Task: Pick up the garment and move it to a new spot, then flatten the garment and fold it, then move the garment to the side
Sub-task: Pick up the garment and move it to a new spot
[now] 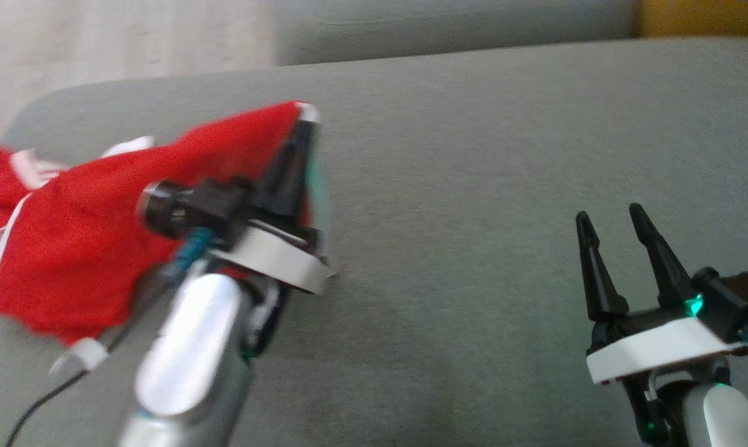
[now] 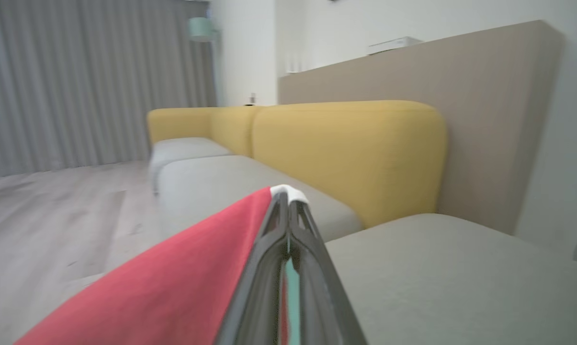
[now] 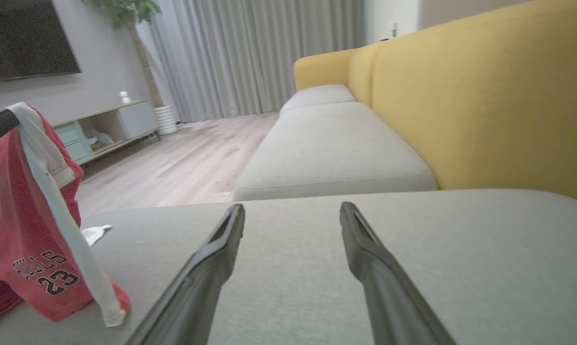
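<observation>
- Now we see the garment (image 1: pixel 69 248) at the left of the head view. It is red with white edges, bunched up and partly lifted off the grey sofa seat (image 1: pixel 473 186).
- At the left edge of the right wrist view it hangs down and shows the number 23 in black and white.
- Our left gripper (image 1: pixel 305 121), near the upper middle, has its jaws pressed together on a white-edged corner of the garment.
- Our right gripper (image 1: pixel 608 211), at the lower right, has its jaws wide apart above the grey sofa seat.
</observation>
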